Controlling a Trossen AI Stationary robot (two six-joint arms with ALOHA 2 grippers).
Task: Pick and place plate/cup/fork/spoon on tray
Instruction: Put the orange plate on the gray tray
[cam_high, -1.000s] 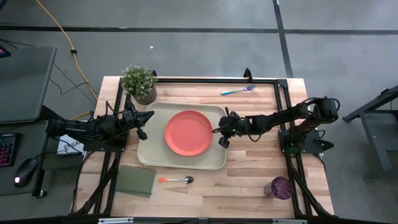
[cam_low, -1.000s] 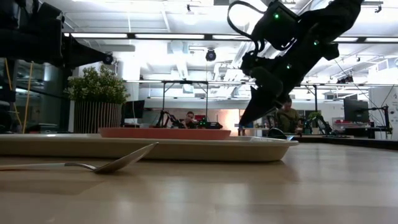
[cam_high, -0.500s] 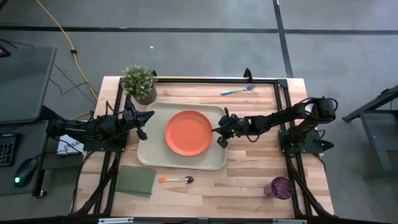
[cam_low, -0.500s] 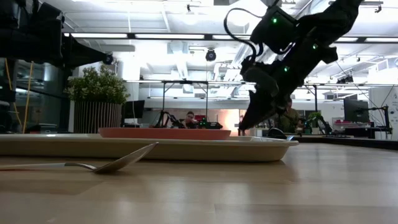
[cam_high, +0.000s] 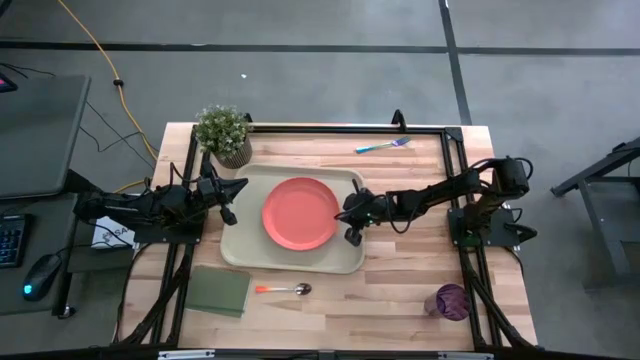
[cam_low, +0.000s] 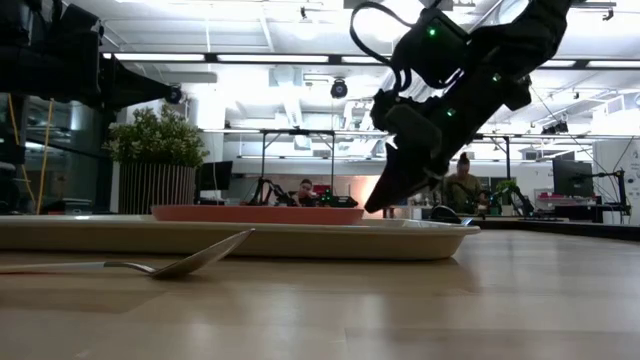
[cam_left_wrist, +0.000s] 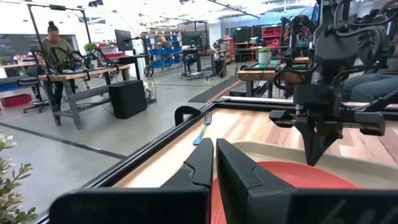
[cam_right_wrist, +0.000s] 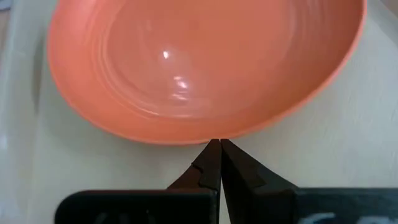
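The orange plate lies flat in the cream tray. My right gripper is shut, with its tips at the plate's right rim; it shows slanting down in the low view. My left gripper is shut and empty above the tray's left edge. The spoon lies on the table in front of the tray. The fork lies at the far edge. The purple cup stands near the right corner. My right gripper meets the plate's right rim with the tips of its shut fingers. The fingers come from the table's right, slanting down. The plate lies flat on the tray.
A potted plant stands at the tray's far left corner. A dark green pad lies near the table's front left. Black frame rails run along the table's edges.
My right gripper has gone toward the table's left with its fingers shut. The plate has slid a little toward the tray's left, still flat.
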